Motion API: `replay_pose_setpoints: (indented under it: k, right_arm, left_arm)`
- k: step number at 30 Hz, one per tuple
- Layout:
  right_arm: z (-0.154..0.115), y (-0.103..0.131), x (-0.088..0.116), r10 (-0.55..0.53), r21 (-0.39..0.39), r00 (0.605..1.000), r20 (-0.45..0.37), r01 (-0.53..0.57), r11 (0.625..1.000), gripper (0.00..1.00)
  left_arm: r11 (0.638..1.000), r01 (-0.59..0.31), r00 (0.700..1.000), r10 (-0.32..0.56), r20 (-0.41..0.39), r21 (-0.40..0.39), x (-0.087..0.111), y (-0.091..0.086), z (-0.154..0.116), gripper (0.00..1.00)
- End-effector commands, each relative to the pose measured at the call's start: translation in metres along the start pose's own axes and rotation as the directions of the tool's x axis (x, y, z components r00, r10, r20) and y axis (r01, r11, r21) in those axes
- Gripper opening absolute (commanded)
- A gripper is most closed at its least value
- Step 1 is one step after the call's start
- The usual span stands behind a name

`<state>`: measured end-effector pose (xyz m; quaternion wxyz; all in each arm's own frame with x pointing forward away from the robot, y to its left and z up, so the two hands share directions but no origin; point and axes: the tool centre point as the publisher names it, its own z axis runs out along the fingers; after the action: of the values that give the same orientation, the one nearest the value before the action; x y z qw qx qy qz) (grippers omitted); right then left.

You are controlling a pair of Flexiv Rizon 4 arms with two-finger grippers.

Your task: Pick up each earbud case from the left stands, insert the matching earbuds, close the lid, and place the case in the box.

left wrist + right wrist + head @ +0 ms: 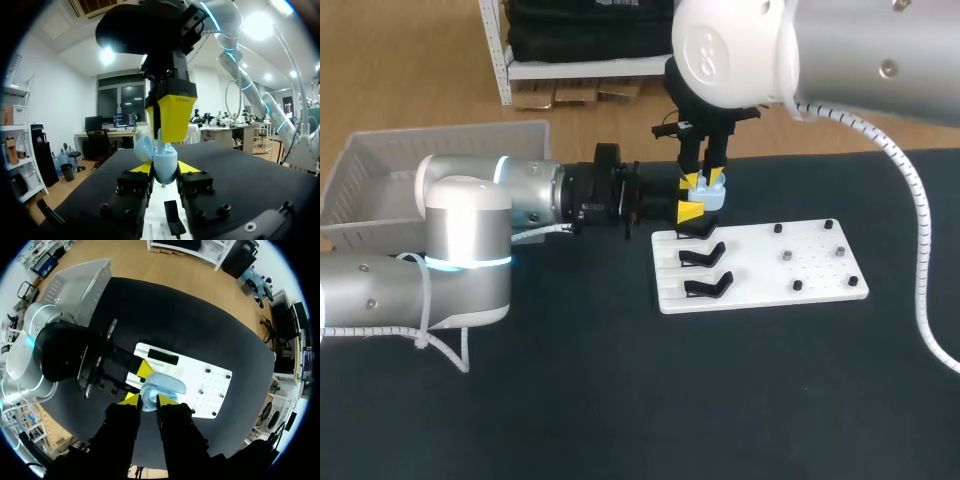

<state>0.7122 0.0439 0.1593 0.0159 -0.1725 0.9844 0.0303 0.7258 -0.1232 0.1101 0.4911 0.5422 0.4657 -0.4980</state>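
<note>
- Head view: the left gripper [696,203] reaches in level and pinches the pale blue case [710,191] above the far corner of the white board [800,270], clear of the three black stands [705,255].
- The right gripper [705,180] hangs point-down directly over the case. The box [380,170] sits well apart on the left side.
- Left wrist view: the case stands upright between the left arm's two yellow tips, gripped from both sides. Its lid [144,147] is swung open to one side.
- A thin pale stem, probably an earbud [160,136], runs from under the right gripper's tips into the case mouth.
- The step in hand looks like seating the earbud, so the left arm should hold still and level as a vice.
- The right arm should come straight down along the stem's line with no sideways push, staying off the open lid.
- Right wrist view: its own fingers are drawn close on a small pale piece, which seems to be that earbud, just above the case.
- Whether the bud is fully seated cannot be told.
- Let go only when the bud sits flush, then lift straight out before closing the lid.
</note>
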Motion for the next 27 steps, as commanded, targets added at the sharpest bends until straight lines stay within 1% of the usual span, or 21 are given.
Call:
replay_pose_setpoints:
  k: [1,11,12,13,14,15,16,17,18,19,22,24,27]
  right_arm:
    - [0.001,0.0,-0.001,0.001,0.002,1.0,0.002,-0.001,1.0,0.0]
    - [0.005,-0.001,-0.004,0.001,0.013,1.0,-0.015,-0.001,1.0,0.0]
    - [0.005,-0.001,-0.004,0.002,0.013,1.0,-0.016,-0.002,1.0,0.17]
    - [0.006,-0.001,-0.003,0.004,0.012,1.0,-0.016,-0.004,1.0,0.42]
    - [0.005,-0.002,-0.003,0.005,0.011,1.0,-0.017,-0.005,1.0,0.48]
    - [0.004,-0.002,-0.002,0.006,0.01,1.0,-0.016,-0.006,1.0,0.51]
    - [0.002,-0.002,0.0,0.006,0.008,1.0,-0.015,-0.006,1.0,0.66]
    - [-0.001,0.0,0.002,0.003,0.005,1.0,-0.01,-0.003,1.0,0.73]
    - [-0.004,0.0,0.003,0.001,0.004,1.0,-0.005,-0.001,1.0,0.75]
    - [-0.007,0.001,0.004,0.0,0.005,1.0,-0.002,0.0,1.0,0.8]
    - [-0.017,-0.001,0.007,0.007,-0.008,1.0,0.026,-0.007,1.0,0.83]
    - [-0.023,-0.004,0.005,0.024,-0.018,0.999,0.043,-0.023,1.0,0.85]
    - [-0.028,-0.016,-0.002,0.076,-0.034,0.995,0.067,-0.074,0.997,0.9]
  left_arm:
    - [1.0,-0.002,1.0,0.002,0.002,0.001,0.001,0.001,0.0,0.0]
    - [1.0,-0.002,1.0,0.002,0.002,0.001,0.001,0.001,0.0,0.0]
    - [1.0,-0.002,1.0,0.002,0.002,0.001,0.001,0.001,0.0,0.0]
    - [1.0,-0.002,1.0,0.002,0.002,0.001,0.001,0.001,0.0,0.0]
    - [1.0,-0.002,1.0,0.002,0.002,0.001,0.001,0.001,0.0,0.0]
    - [1.0,-0.002,1.0,0.002,0.002,0.001,0.001,0.001,0.0,0.0]
    - [1.0,-0.002,1.0,0.002,0.002,0.001,0.001,0.001,0.0,0.0]
    - [1.0,-0.002,1.0,0.002,0.002,0.001,0.001,0.001,0.0,0.0]
    - [1.0,-0.002,1.0,0.002,0.002,0.001,0.001,0.001,0.0,0.0]
    - [1.0,-0.002,1.0,0.002,0.002,0.001,0.001,0.001,0.0,0.0]
    - [1.0,-0.002,1.0,0.002,0.002,0.001,0.001,0.001,0.0,0.0]
    - [1.0,-0.002,1.0,0.002,0.002,0.001,0.001,0.001,0.0,0.0]
    - [1.0,-0.002,1.0,0.002,0.002,0.001,0.001,0.001,0.0,0.0]
